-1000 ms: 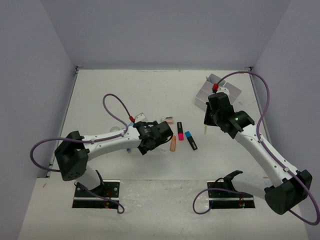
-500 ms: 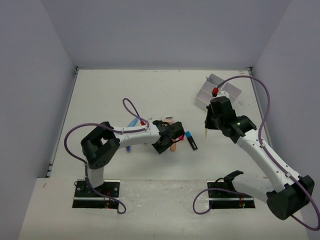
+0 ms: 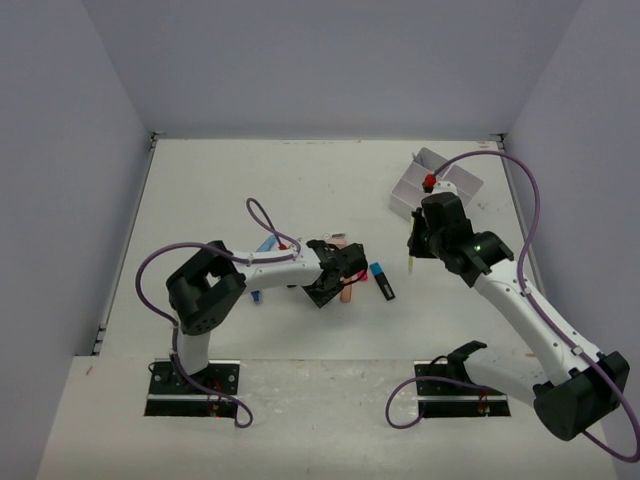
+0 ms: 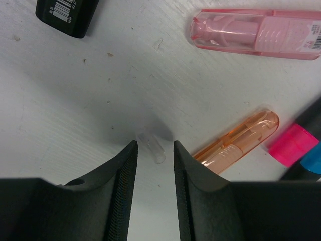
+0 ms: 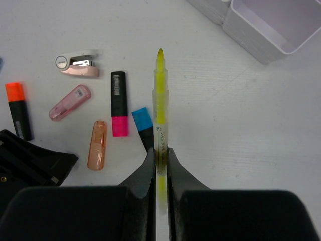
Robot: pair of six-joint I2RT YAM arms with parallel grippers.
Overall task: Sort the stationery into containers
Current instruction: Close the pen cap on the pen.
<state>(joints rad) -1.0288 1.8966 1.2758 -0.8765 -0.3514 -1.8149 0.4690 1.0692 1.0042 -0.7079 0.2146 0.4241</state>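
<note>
Our right claw (image 5: pixel 160 156) is clamped on the yellow pen (image 5: pixel 160 95), its long axis pointing straight ahead; the tray (image 5: pixel 261 50) lies ahead and to the right (nearer this arm). Our left claw (image 4: pixel 154 144), narrowly parted, straddles a small clear cap (image 4: pixel 152 147) on the bench (image 4: pixel 75 90).

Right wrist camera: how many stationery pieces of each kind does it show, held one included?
Black highlighters: 3 (orange cap, pink cap, blue cap)
Translucent capsules: 2 (pink one, orange one)
Small stapler: 1
Yellow pen, in the jaws: 1
Total: 7
</note>
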